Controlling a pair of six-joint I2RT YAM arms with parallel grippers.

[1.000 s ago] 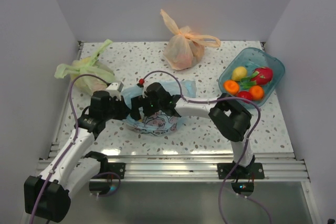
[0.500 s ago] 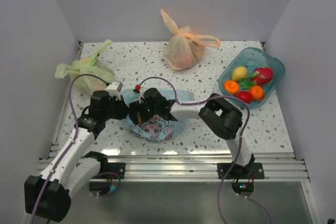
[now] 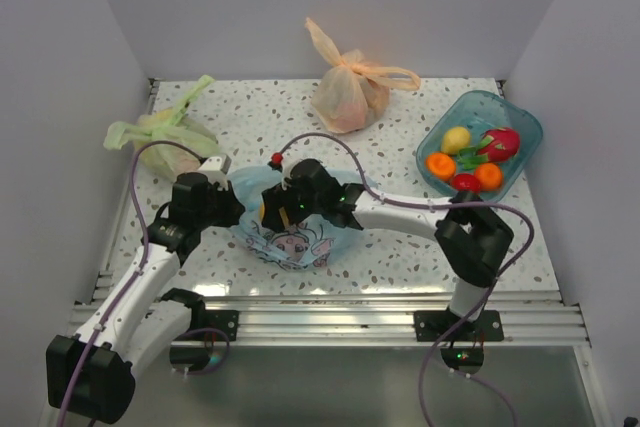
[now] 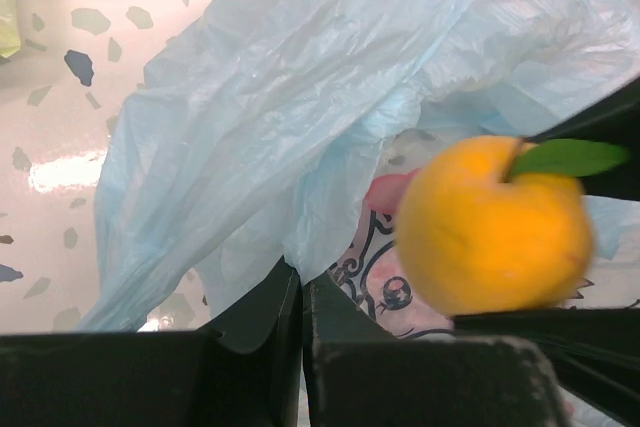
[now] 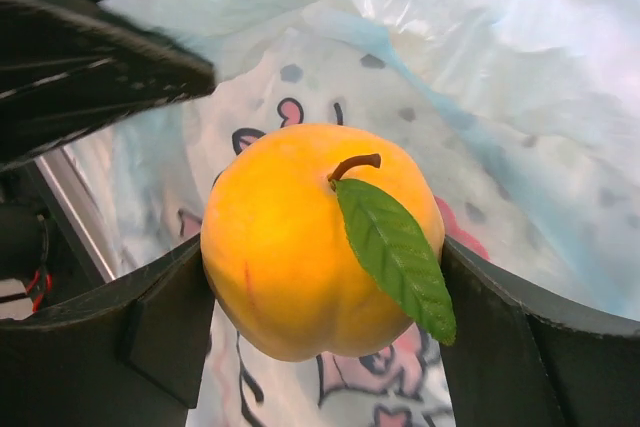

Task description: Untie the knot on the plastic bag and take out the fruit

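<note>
The light blue plastic bag (image 3: 300, 239) with its cartoon print lies at the table's near middle, and no knot shows. My left gripper (image 4: 301, 292) is shut on a fold of the bag's film (image 4: 260, 177) at its left edge. My right gripper (image 5: 325, 257) is shut on an orange-yellow toy fruit (image 5: 320, 239) with a green leaf. It holds the fruit just over the bag's mouth (image 3: 270, 209). The same fruit shows in the left wrist view (image 4: 490, 227). Several other toy fruits lie in the teal bin (image 3: 527, 139) at the right.
A tied orange bag (image 3: 348, 92) stands at the back middle. A tied green bag (image 3: 160, 139) lies at the back left. White walls close the table on three sides. A metal rail (image 3: 340, 312) runs along the near edge.
My right gripper has moved slightly to the right and up at the bag's mouth with the orange-yellow fruit now visible in it. The left gripper stays clamped on the bag.
</note>
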